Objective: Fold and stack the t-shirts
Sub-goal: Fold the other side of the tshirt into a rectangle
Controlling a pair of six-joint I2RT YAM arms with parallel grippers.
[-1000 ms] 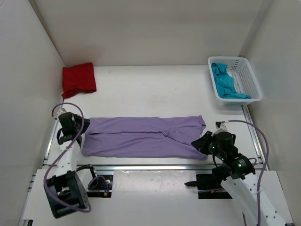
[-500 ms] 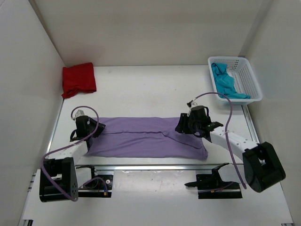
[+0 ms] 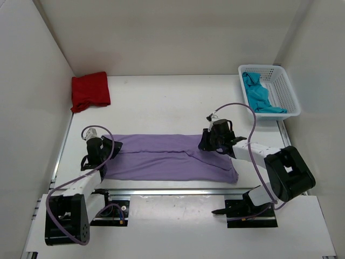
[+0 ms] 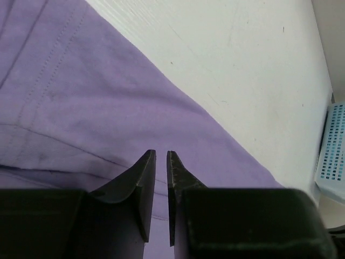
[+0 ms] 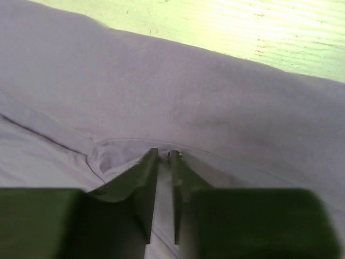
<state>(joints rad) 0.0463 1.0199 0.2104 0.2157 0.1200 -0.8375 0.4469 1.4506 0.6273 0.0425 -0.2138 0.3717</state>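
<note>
Here right tool (image 5: 163, 154) pinches lavender shirt (image 5: 226, 102).

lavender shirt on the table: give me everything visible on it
The lavender t-shirt is thin, soft knit with stitched hems, lying flat on the white table as a long band folded lengthwise, a diagonal crease right of centre. The left gripper sits over its left end, jaws nearly together; grip unclear. The right gripper pinches a pucker of cloth near its far edge, right of centre.

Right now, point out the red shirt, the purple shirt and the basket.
red shirt (image 3: 90, 91), top view, middle of the folded cloth.
purple shirt (image 3: 156, 159), top view, middle of its body.
basket (image 3: 284, 93), top view, bare lattice.
</note>
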